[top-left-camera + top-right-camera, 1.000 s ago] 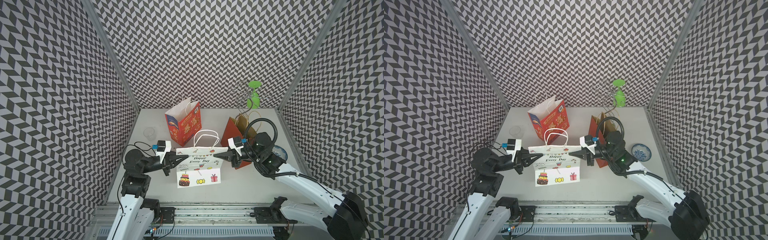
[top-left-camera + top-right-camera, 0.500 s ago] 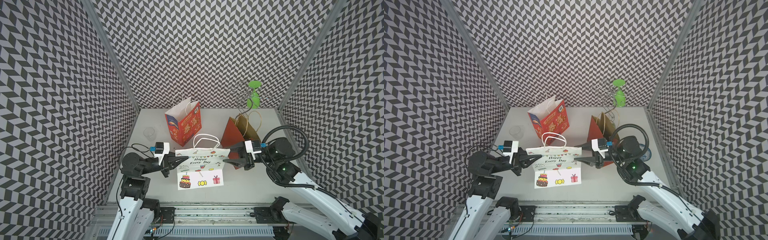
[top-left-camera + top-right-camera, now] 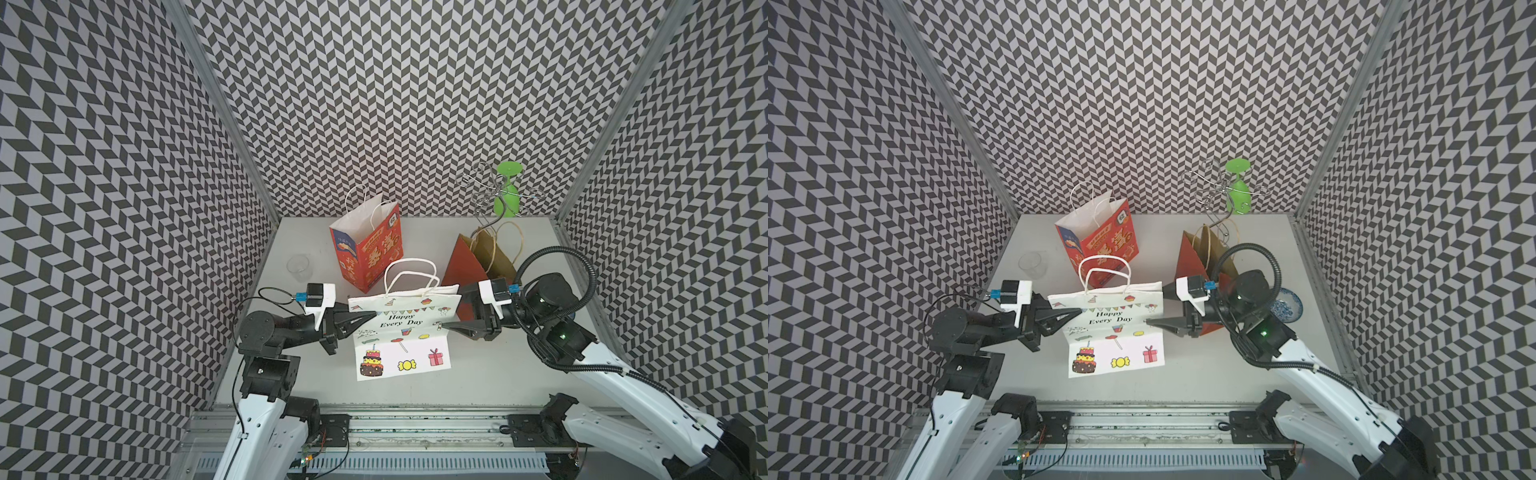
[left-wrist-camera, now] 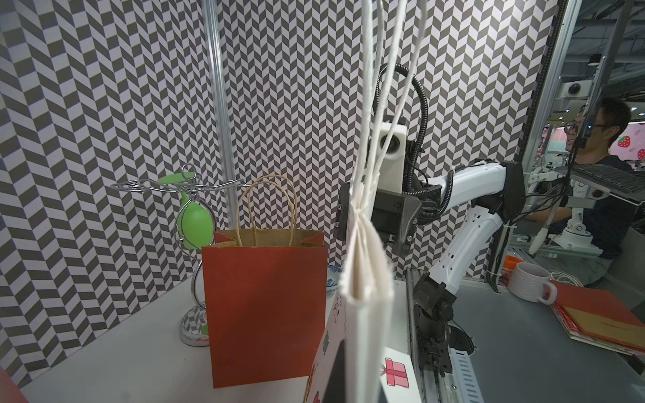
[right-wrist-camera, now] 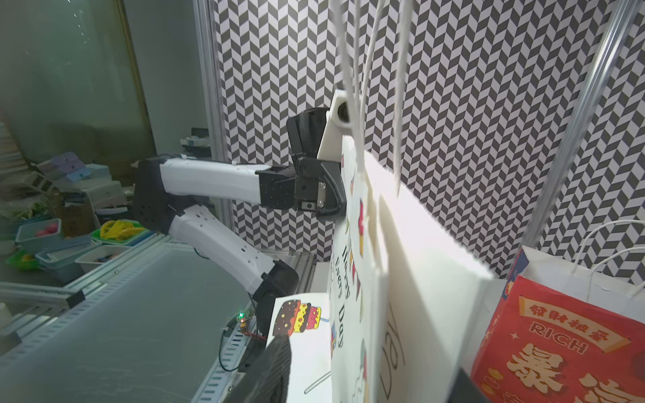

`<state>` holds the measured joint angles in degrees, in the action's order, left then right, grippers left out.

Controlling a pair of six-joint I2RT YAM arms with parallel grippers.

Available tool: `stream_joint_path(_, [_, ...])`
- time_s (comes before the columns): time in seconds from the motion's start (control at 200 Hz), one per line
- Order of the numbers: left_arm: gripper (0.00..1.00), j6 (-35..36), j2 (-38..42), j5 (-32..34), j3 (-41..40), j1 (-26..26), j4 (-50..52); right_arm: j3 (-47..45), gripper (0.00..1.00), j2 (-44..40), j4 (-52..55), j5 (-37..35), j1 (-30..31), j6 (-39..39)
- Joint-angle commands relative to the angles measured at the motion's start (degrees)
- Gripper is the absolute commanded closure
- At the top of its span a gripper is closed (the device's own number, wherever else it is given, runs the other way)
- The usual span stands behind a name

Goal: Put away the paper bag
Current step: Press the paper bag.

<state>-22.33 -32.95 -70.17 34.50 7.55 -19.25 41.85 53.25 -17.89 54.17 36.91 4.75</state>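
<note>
Front and centre on the table (image 3: 498,376) sits the white paper bag (image 3: 401,332). It is flattened, with its upper half stood up between the two arms. Its lower half, with the cake and gift pictures, lies on the surface toward the front edge.

Over on our left, the left gripper (image 3: 370,315) is clamped hard on the left side edge, below the top rim. On our right, the right gripper (image 3: 449,322) has its jaws parted and straddles the bag's right edge. The right wrist view shows a gap beside the paper, so nothing is pinched there.

We read this bag as very light, thin and floppy. Held by one corner, it should sag and twist. The firmest places to bite look like the doubled top rim and the folded side gussets, where the layers stack. The cord handles (image 3: 409,274) stand up in loose loops and would give us little control. Smooth paper may slide between the fingers, so we'd want a deep bite. A crease is the worst a squeeze should do.

We should watch the neighbours too. The red printed bag (image 3: 368,253) stands just behind, and the dark red bag (image 3: 463,266) is near the right gripper.
</note>
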Motion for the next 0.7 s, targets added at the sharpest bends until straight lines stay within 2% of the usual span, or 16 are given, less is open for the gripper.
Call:
stream_joint_path(0.0, [1.0,-4.2,0.0,1.1,-0.9,0.5,-5.5,-1.7,0.42,-0.5,2.2,-1.0,0.1,2.9])
stream_joint_path(0.11, [1.0,-3.9,-0.2,0.9,-0.9,0.6,-5.0,-0.8,0.56,0.8,4.9,0.1,0.1,4.5])
stream_joint_path(0.225, [1.0,-3.8,-0.1,1.5,-0.2,0.7,-4.9,-0.6,0.87,1.3,7.3,1.5,0.1,6.4])
stream_joint_path(0.285, [1.0,-3.9,0.2,1.8,-0.1,0.6,-5.1,-0.8,1.0,1.0,7.8,2.1,0.1,6.9])
stream_joint_path(0.426, [1.0,-4.1,-0.1,3.3,0.2,0.6,-5.1,-1.5,0.99,0.1,7.9,2.4,0.0,7.2])
stream_joint_path(0.496, [1.0,-4.5,-0.9,3.4,1.0,0.6,-4.9,-1.9,0.67,-0.3,8.6,0.8,0.1,7.4])
stream_joint_path(0.551, [1.0,-5.0,-2.1,3.4,2.1,0.6,-4.1,-2.3,0.54,-0.4,9.6,-0.1,0.1,8.3])
stream_joint_path(0.631, [1.0,-5.8,-4.2,2.8,3.7,0.6,-3.1,-2.7,0.53,-0.2,10.9,-0.7,0.1,9.6])
stream_joint_path(0.691, [1.0,-6.4,-5.4,1.9,4.3,0.7,-3.0,-2.7,0.57,0.2,11.6,-0.5,0.1,9.9])
